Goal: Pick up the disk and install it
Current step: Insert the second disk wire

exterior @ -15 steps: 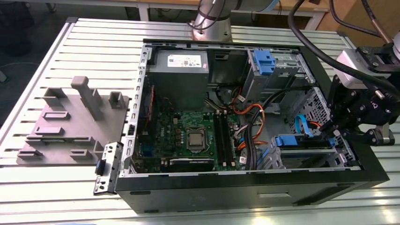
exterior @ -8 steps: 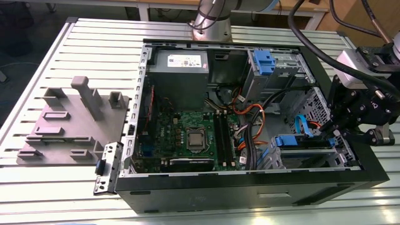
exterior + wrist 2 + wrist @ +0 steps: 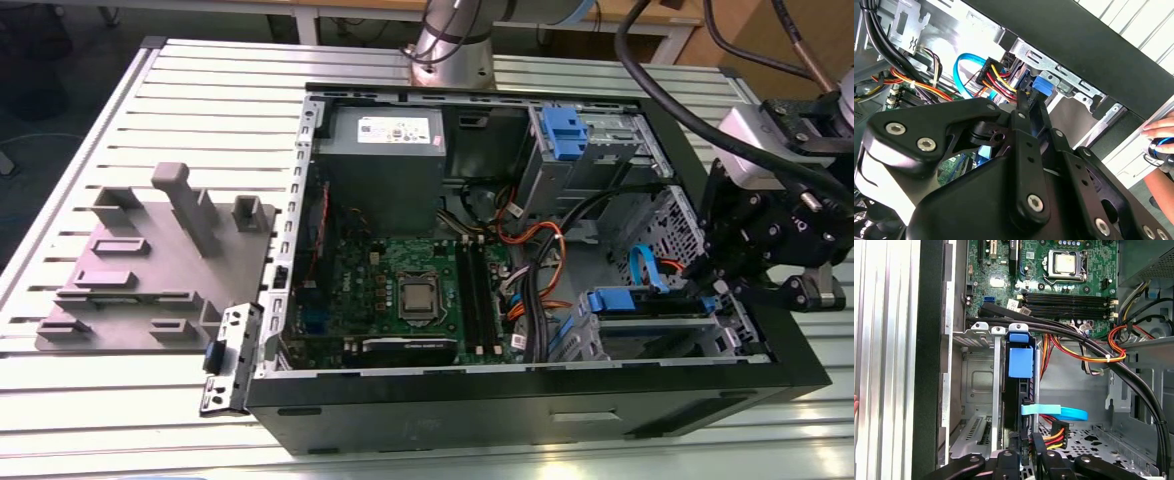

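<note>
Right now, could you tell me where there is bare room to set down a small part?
The slatted table is bare in front of the grey fixture, and behind it. Inside the case it is crowded: cables and the gripper by the drive cage.

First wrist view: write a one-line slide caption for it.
The gripper sits at the disk standing in its metal bay beside the motherboard.

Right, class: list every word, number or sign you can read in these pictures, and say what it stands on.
White sticker on the power supply: printed, too small to read.
Motherboard: white markings, too small to read.
Processor lid: print blurred, unreadable.
No text here can be quoted.
</note>
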{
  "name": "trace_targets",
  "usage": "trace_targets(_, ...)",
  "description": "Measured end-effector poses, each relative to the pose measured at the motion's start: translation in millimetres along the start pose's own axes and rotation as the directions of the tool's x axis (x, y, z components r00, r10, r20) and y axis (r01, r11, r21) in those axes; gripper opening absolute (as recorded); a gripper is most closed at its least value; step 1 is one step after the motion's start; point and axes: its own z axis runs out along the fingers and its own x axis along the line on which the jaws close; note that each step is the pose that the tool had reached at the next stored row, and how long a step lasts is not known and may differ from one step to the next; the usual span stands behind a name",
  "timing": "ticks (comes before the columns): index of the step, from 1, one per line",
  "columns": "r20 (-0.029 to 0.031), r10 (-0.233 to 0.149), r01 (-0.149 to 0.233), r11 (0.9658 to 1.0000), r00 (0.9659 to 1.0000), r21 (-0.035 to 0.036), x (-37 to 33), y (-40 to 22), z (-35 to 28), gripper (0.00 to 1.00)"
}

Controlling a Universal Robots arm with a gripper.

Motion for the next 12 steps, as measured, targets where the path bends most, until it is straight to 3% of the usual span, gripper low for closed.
trace_targets(12, -0.0003, -0.005, 0.005, 1.0000, 1.0000, -0.0002, -1.6, -3.0, 3.2, 0.24)
